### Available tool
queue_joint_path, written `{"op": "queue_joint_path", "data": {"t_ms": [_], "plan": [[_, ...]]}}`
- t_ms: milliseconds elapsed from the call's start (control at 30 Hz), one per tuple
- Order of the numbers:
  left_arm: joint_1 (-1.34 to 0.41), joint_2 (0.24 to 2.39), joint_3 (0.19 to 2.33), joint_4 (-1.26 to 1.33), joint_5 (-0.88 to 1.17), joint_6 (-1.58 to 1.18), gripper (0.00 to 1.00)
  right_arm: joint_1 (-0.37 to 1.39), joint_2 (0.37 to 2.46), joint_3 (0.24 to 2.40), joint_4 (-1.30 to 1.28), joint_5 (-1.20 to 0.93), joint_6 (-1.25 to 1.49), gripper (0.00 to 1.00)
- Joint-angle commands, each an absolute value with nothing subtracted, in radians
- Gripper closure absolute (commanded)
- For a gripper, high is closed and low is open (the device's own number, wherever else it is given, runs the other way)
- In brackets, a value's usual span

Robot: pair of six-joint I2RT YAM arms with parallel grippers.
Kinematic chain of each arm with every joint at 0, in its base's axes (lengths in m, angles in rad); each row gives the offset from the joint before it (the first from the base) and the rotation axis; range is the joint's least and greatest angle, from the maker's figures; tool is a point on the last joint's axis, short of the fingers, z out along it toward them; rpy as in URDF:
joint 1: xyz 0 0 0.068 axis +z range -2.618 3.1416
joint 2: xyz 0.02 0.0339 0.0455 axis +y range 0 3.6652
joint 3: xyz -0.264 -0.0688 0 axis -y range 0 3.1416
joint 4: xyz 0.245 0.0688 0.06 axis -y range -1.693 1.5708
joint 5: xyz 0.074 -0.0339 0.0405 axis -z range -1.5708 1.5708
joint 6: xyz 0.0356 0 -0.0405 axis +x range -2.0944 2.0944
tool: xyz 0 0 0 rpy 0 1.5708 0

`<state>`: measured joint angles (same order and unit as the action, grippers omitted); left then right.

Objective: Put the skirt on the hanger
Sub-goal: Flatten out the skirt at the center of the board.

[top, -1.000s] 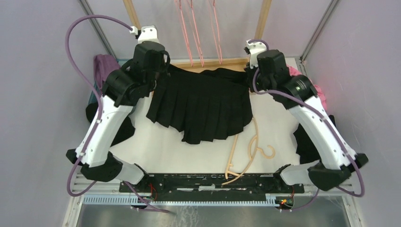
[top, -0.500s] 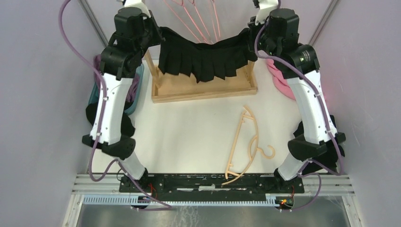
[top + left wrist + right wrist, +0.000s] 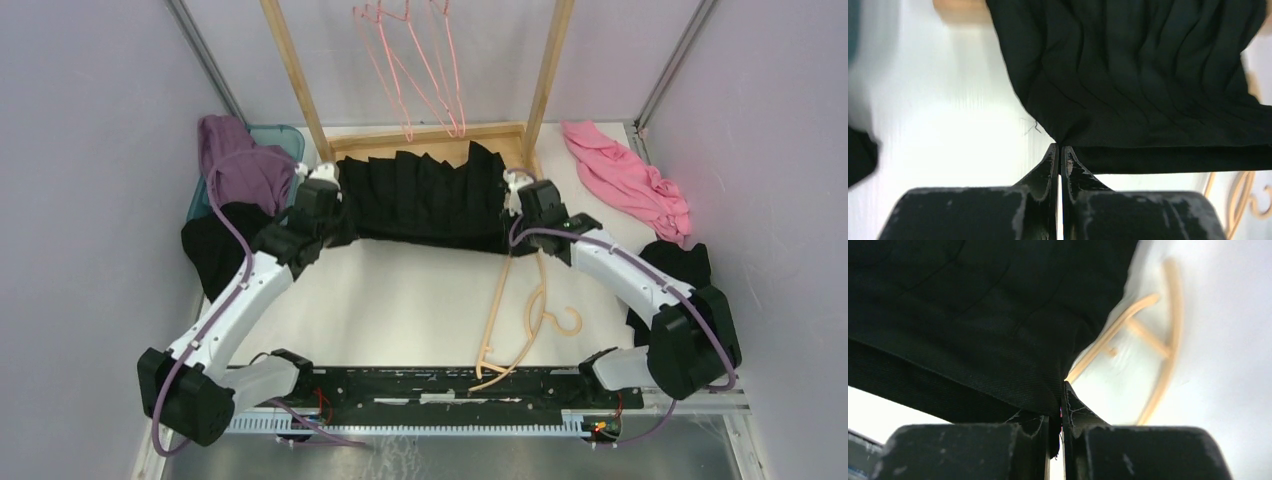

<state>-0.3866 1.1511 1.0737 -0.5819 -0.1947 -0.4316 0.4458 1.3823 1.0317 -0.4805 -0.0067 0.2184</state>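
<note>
Skirt point(image 3: 425, 200) and hanger point(image 3: 495, 305) are not yet joined, so the step in hand looks like bringing the garment to the hanger. Nearest the arm bases, the hanger lies flat on the white table point(image 3: 400, 300), its hook pointing right. Its far end reaches the skirt's right corner, but I cannot tell whether cloth covers it there.

Just beyond, the left gripper point(image 3: 1058, 146) has its jaws pressed together on the left corner of the skirt's near edge. The right gripper point(image 3: 1064, 385) pinches the right corner just as tightly. The skirt hangs stretched between them across the middle of the table, pleats running away toward the base of the wooden rack point(image 3: 430, 133). Pink wire hangers point(image 3: 405, 60) dangle from the rack at the back.

Both grippers are occupied, so the next move probably calls for setting the skirt down beside the hanger. That frees one gripper to feed the hanger's arms into the waist.
</note>
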Motion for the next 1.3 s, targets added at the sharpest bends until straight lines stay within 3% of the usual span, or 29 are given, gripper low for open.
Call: {"op": "queue_joint_path", "data": {"t_ms": [0,267,367,400,433,467,500,633,900,933,1000,1067,1200,1267], "plan": [[-0.377,0.994,0.899,-0.49,-0.216,-0.548,0.96,0.443,1.233,0.866,-0.353,-0.13,0.3,0.99],[-0.387,0.934,0.722,-0.467,-0.172,-0.591,0.91,0.459,1.256,0.767,-0.414,-0.234,0.313,0.9],[-0.404,0.921,0.677,-0.459,-0.157,-0.596,0.92,0.459,1.284,0.763,-0.427,-0.281,0.308,0.95],[-0.409,0.917,0.666,-0.458,-0.155,-0.598,0.91,0.459,1.288,0.754,-0.419,-0.277,0.318,0.9],[-0.414,0.914,0.656,-0.458,-0.154,-0.6,0.9,0.46,1.298,0.751,-0.419,-0.279,0.326,0.76],[-0.421,0.91,0.649,-0.458,-0.154,-0.599,0.88,0.46,1.314,0.756,-0.431,-0.285,0.326,0.46],[-0.431,0.909,0.645,-0.465,-0.16,-0.599,0.85,0.461,1.326,0.761,-0.443,-0.292,0.325,0.37],[-0.468,0.896,0.664,-0.494,-0.18,-0.61,0.81,0.463,1.252,0.767,-0.511,-0.225,0.329,0.26],[-0.472,0.878,0.719,-0.542,-0.154,-0.596,0.76,0.462,1.039,0.798,-0.66,0.095,0.409,0.18],[-0.472,0.88,0.717,-0.541,-0.151,-0.594,0.76,0.462,1.039,0.793,-0.659,0.12,0.431,0.22],[-0.473,0.881,0.708,-0.539,-0.148,-0.591,0.77,0.462,1.074,0.798,-0.674,0.213,0.497,0.42],[-0.475,0.877,0.697,-0.523,-0.136,-0.593,0.76,0.458,1.147,0.823,-0.7,0.242,0.517,0.52],[-0.475,0.875,0.697,-0.506,-0.113,-0.592,0.76,0.456,1.226,0.807,-0.656,0.239,0.566,0.46],[-0.479,0.873,0.698,-0.494,-0.097,-0.592,0.76,0.454,1.247,0.799,-0.658,0.266,0.573,0.48]]}}
